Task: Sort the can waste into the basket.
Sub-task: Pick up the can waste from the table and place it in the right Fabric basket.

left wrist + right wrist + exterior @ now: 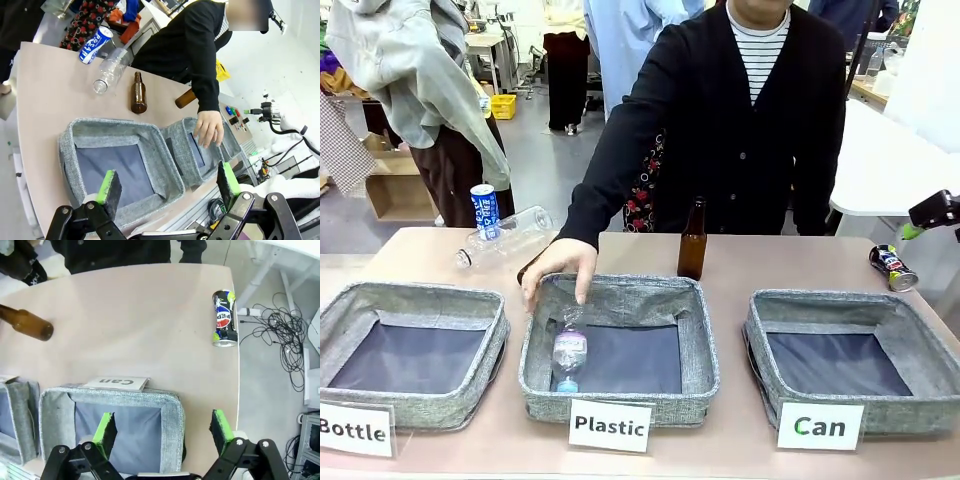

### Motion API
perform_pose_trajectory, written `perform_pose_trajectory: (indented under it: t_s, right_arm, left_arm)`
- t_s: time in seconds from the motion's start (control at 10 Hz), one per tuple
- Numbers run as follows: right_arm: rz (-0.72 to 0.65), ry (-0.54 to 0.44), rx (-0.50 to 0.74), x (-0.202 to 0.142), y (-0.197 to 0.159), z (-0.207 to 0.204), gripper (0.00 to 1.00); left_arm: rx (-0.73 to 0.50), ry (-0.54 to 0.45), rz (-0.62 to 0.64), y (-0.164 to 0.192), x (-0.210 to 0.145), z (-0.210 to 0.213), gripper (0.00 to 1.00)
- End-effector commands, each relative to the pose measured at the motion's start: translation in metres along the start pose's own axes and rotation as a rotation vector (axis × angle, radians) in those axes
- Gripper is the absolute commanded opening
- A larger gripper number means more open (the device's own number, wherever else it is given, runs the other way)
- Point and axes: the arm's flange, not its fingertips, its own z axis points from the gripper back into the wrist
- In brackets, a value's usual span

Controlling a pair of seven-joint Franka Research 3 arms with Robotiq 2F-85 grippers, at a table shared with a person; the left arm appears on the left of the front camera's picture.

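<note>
Black red-yellow drink can (892, 267) lying on bench (770, 262) near grey woven "Can" basket (850, 302), blue-white can (485, 212) upright, left fingers (109, 186) and right fingers (105, 432) spread

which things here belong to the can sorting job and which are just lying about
Job: black can, blue and white can, Can basket.
Lying about: upright brown glass bottle, clear plastic bottle, small plastic bottle, Plastic basket, Bottle basket.

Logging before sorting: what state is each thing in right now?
Black metal can: lying on its side.
Blue-white metal can: standing.
Grey woven "Can" basket: empty.
Large clear plastic bottle: lying down.
Brown glass bottle: upright.
Left gripper: open.
Right gripper: open.
</note>
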Motion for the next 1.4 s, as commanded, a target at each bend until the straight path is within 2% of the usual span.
perform_pose_trajectory:
  t_s: [0.0, 0.2, 0.5, 0.7, 0.9, 1.3]
  right_arm:
    - [0.004, 0.002, -0.005, 0.001, 0.002, -0.002, 1.00]
    - [0.225, -0.074, -0.024, 0.047, -0.014, -0.014, 1.00]
    - [0.341, -0.037, -0.098, 0.087, -0.021, -0.022, 1.00]
    - [0.337, -0.032, -0.164, 0.110, -0.025, -0.037, 1.00]
    - [0.299, -0.025, -0.111, 0.126, -0.044, -0.072, 1.00]
    - [0.206, -0.043, -0.018, 0.119, -0.084, -0.131, 1.00]
  left_arm:
    - [-0.016, -0.017, -0.024, 0.000, 0.001, 0.000, 1.00]
    - [-0.016, -0.017, -0.024, 0.000, 0.001, 0.000, 1.00]
    - [-0.016, -0.017, -0.024, 0.000, 0.001, 0.000, 1.00]
    - [-0.016, -0.017, -0.024, 0.000, 0.001, 0.000, 1.00]
    - [-0.016, -0.017, -0.024, 0.000, 0.001, 0.000, 1.00]
    - [-0.016, -0.017, -0.024, 0.000, 0.001, 0.000, 1.00]
